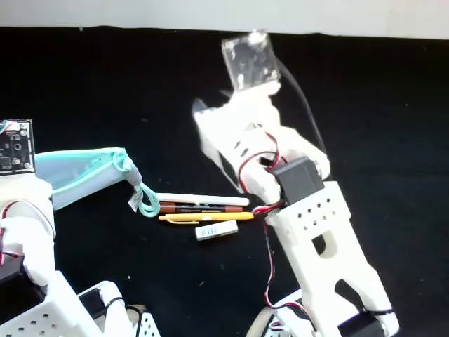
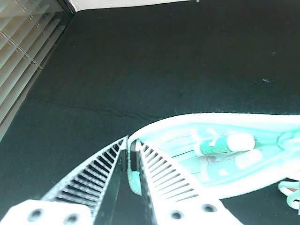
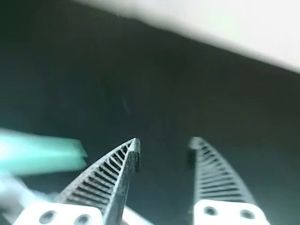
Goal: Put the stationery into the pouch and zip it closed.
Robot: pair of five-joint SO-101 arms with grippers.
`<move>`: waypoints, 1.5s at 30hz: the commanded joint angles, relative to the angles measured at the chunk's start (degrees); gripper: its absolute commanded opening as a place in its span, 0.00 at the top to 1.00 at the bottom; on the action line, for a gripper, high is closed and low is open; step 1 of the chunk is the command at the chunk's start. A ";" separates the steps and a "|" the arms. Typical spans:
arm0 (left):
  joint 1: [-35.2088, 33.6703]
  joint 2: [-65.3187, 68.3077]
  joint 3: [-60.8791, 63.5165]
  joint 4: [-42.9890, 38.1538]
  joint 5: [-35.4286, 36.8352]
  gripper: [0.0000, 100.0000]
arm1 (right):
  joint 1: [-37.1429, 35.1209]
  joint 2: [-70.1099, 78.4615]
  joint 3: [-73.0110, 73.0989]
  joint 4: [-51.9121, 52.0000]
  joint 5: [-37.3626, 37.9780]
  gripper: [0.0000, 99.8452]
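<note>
The teal pouch [image 1: 84, 174] lies open at the left of the black table, its zip pull and teal loop [image 1: 147, 201] at the right end. My left gripper [image 2: 133, 151] is shut on the pouch's rim [image 2: 154, 130]. A teal-and-white glue stick [image 2: 225, 144] lies inside. Next to the loop lie a white pen [image 1: 203, 199], a brown pen [image 1: 203, 208], a yellow pen [image 1: 207, 217] and a small white eraser [image 1: 216, 230]. My right gripper [image 3: 164, 143] hangs open and empty above the table behind the pens [image 1: 201, 116], with the pouch [image 3: 37, 154] off to one side.
The right arm's white body [image 1: 309, 217] stands over the table just right of the pens. A window blind [image 2: 23, 51] and a pale wall [image 1: 224, 14] border the black table. Bare black surface stretches behind the pouch and to the far right.
</note>
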State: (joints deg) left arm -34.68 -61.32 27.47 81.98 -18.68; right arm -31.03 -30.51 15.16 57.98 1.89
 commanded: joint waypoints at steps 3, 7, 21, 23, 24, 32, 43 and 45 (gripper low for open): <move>-0.31 0.57 0.22 0.09 -0.09 0.99 | 1.27 -5.76 17.71 6.64 22.68 0.78; -0.31 0.84 0.22 0.09 -0.09 0.99 | 1.01 -8.22 28.26 7.25 26.02 0.78; -0.31 0.84 0.22 0.09 -0.09 0.99 | -8.66 -7.87 40.57 4.88 42.64 0.78; -0.31 0.84 0.22 0.09 -0.09 0.99 | -9.63 -7.78 41.98 1.89 44.22 0.78; -0.31 0.84 0.22 0.09 -0.09 0.99 | -9.89 -7.78 43.12 -0.57 44.48 0.78; -0.31 0.57 3.12 -0.18 -0.26 0.99 | -13.67 -0.84 49.36 -18.77 44.22 0.78; -0.31 0.40 5.49 -3.34 -0.26 0.99 | -18.51 5.41 49.36 -29.23 44.57 0.78; -0.31 0.40 5.41 -3.34 -0.26 0.99 | -18.95 7.25 49.27 -30.55 44.57 0.78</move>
State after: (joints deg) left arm -34.68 -61.49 31.43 78.90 -18.77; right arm -49.14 -24.62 64.84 29.76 45.85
